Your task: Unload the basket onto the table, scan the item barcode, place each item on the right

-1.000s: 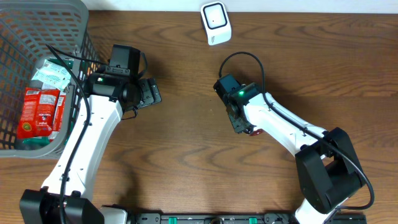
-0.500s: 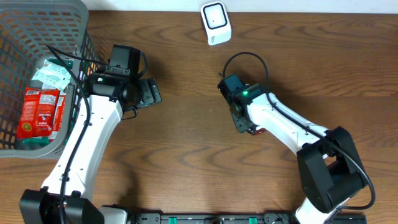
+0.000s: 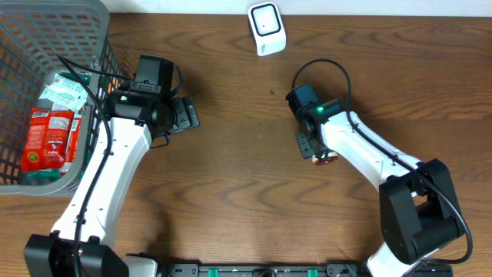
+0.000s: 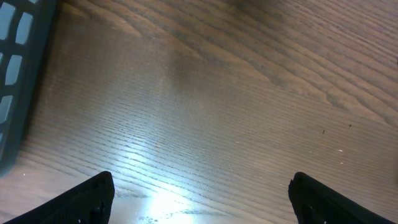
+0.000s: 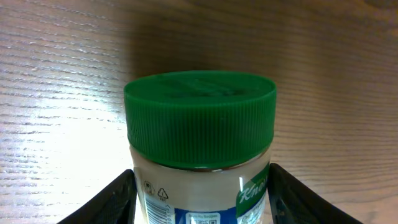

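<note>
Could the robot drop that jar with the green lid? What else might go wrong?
Maybe. The right gripper squeezes the jar only by its smooth sides, so it could slip out. Also, the scanner sits well away from it, and the label might end up facing the wrong way, so nothing gets scanned.

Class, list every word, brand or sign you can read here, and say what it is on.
"Kno": cut-off brand name, label of the jar.
Recycling triangle sign: same label; small print beside it unreadable.
Red packet in the basket: print too blurred to read.
</note>
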Tool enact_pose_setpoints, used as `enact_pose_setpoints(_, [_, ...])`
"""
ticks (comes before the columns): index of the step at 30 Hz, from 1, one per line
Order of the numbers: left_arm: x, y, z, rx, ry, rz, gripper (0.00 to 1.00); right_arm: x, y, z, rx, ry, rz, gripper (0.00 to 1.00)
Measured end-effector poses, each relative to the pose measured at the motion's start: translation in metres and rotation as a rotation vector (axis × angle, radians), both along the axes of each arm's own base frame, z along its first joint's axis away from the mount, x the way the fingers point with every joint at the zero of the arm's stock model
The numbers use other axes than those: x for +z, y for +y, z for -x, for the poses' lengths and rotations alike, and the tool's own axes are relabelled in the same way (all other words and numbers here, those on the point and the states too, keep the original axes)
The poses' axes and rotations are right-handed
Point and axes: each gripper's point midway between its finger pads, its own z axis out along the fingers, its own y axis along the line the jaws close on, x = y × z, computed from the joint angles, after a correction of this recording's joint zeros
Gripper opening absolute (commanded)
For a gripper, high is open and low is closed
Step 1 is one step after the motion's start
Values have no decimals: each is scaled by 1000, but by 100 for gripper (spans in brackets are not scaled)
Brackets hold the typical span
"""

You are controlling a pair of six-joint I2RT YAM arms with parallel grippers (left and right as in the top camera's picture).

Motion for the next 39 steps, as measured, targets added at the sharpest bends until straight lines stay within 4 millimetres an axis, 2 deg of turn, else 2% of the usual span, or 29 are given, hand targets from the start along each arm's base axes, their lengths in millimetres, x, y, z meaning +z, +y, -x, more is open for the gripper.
enact_pose_setpoints(21, [0,0,0,0,0,0,90,-9,-16,-2,-74,4,-70,51])
enact_pose_setpoints(39, [0,0,0,0,0,0,90,-11,-21,-3,-122,9,-118,49])
